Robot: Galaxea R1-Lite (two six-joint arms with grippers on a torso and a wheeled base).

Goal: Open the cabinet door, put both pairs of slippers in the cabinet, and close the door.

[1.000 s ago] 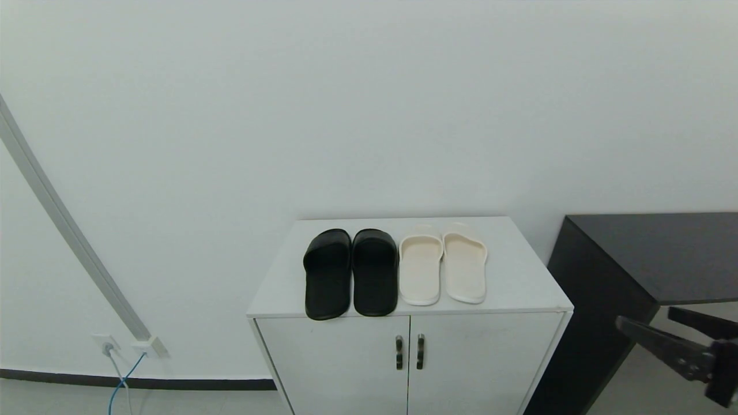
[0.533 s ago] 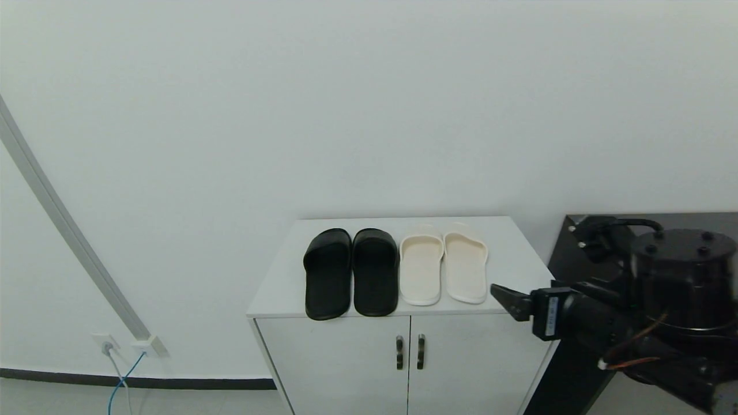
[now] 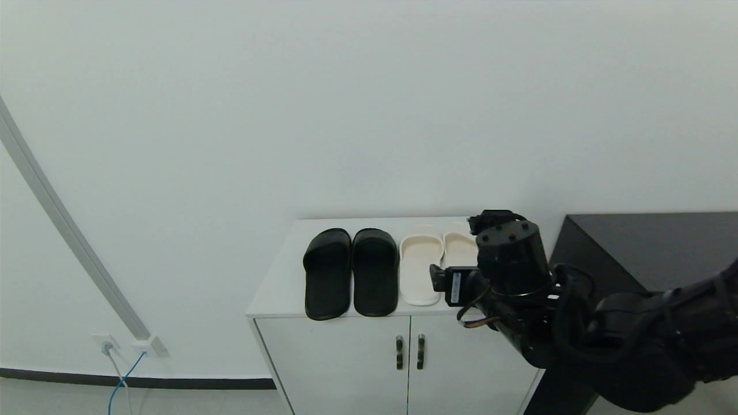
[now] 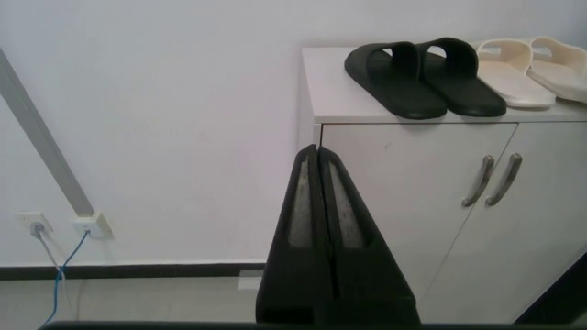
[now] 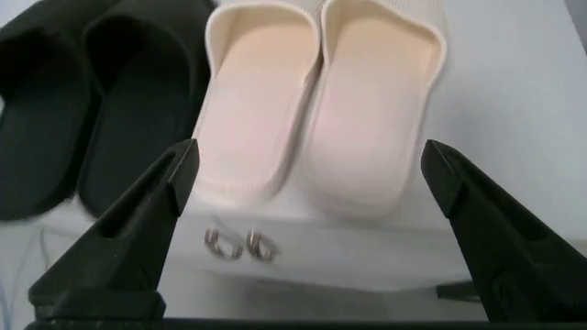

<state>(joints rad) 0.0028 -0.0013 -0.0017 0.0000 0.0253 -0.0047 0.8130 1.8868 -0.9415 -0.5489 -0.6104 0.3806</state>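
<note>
Cream slippers (image 5: 275, 101) lie just ahead of R jaws, spread wide; L jaws together, low beside cabinet (image 4: 440, 211).

I am in a bare, office-like room with little furniture. A plain white painted wall (image 3: 346, 115) takes up most of my head view. At 9 o'clock a grey plastic cable duct (image 3: 63, 219) runs slantwise down the wall to white wall sockets (image 3: 105, 341) at 8 o'clock, where a thin blue cable (image 3: 124, 380) hangs down. A dark skirting strip (image 3: 173, 383) edges the pale grey floor (image 3: 57, 400). At 6 o'clock a white two-door cabinet (image 3: 340, 363) stands against the wall. On its top sit a pair of black moulded slippers (image 3: 350, 271) and a pair of cream moulded slippers (image 3: 421, 265). At 4 o'clock is a black flat tabletop (image 3: 663, 253), just beside the cabinet.
</note>
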